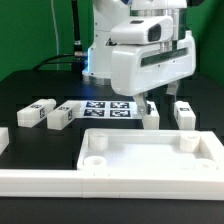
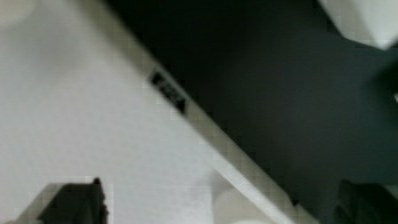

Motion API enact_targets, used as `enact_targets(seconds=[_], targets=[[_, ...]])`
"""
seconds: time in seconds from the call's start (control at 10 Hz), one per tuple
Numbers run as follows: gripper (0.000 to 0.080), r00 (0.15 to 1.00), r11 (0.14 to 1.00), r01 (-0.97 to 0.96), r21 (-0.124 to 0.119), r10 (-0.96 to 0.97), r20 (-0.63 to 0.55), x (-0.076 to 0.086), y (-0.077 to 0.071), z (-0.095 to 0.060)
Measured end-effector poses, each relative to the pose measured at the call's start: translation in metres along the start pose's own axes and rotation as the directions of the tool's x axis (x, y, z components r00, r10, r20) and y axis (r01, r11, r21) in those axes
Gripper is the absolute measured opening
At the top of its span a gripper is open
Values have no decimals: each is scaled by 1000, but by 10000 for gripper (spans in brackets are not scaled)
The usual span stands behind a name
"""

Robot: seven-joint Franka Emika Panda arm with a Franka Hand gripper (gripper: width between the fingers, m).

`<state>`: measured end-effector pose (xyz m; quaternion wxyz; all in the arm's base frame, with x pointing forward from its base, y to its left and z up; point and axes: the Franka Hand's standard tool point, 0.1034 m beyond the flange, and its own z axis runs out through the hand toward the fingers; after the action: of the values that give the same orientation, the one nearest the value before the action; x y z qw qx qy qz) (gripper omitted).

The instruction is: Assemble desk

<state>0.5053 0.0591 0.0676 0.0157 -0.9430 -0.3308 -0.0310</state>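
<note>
Black table, rimmed tabletop — tool near leg block

White rimmed tabletop lies flat, four leg blocks behind

My black table carries the rimmed tabletop in front and the marker board behind it. Two leg blocks lie on the exterior view's left of that board, two more on its right. A white rail lies along the tabletop's front edge.
</note>
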Motion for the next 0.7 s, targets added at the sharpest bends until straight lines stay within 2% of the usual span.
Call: enact_targets(seconds=[0.2, 0.3, 0.6, 0.7], targets=[[649, 974, 974, -228, 7, 228, 5, 7, -22, 4], [649, 942, 942, -336, 15, 336, 5, 9, -28, 4], [649, 844, 843, -537, 34, 537, 9, 11, -30, 5], [649, 766, 765, -642, 37, 642, 13, 12, -37, 6]])
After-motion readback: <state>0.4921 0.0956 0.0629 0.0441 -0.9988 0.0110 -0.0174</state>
